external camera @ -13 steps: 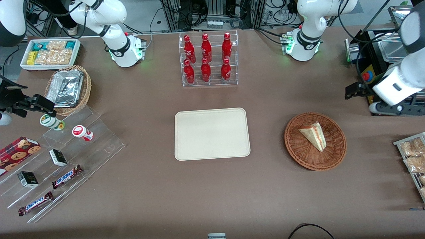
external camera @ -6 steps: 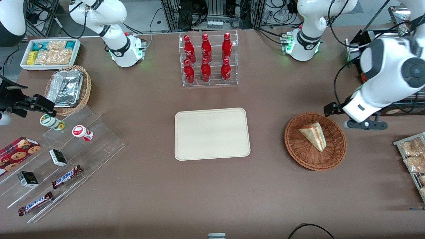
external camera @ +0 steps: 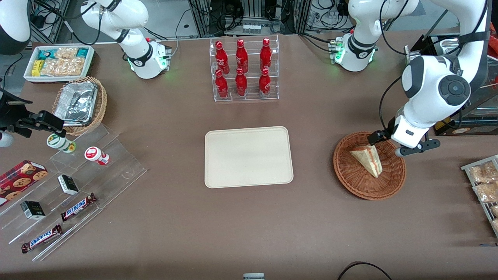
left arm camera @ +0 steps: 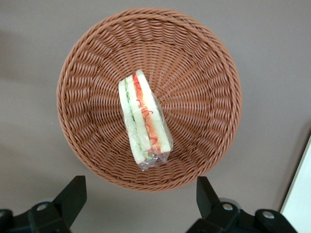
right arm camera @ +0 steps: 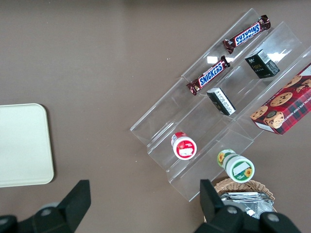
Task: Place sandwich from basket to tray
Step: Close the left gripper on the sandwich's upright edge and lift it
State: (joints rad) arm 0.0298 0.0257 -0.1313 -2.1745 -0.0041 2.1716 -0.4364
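Observation:
The sandwich [external camera: 367,158], a pale wedge in clear wrap, lies in the round reddish-brown basket [external camera: 350,182]. In the left wrist view its red and green layers [left arm camera: 143,116] face up near the middle of the basket [left arm camera: 204,73]. My left gripper [external camera: 404,143] hangs above the basket's rim, on the side farther from the front camera. It is open [left arm camera: 138,199], its black fingers [left arm camera: 73,194] spread wide with nothing between them. The cream tray [external camera: 249,156] lies bare beside the basket, toward the parked arm's end.
An acrylic rack of red bottles [external camera: 243,70] stands farther from the front camera than the tray. A wire rack of snack packets [external camera: 484,182] sits at the working arm's end. A stepped acrylic shelf [external camera: 78,186], a foil-tray basket [external camera: 79,103] and a white bin [external camera: 58,62] are at the parked arm's end.
The left arm has swung in from the table's edge toward the basket and now hangs over its rim. The sandwich, basket and tray have not moved.

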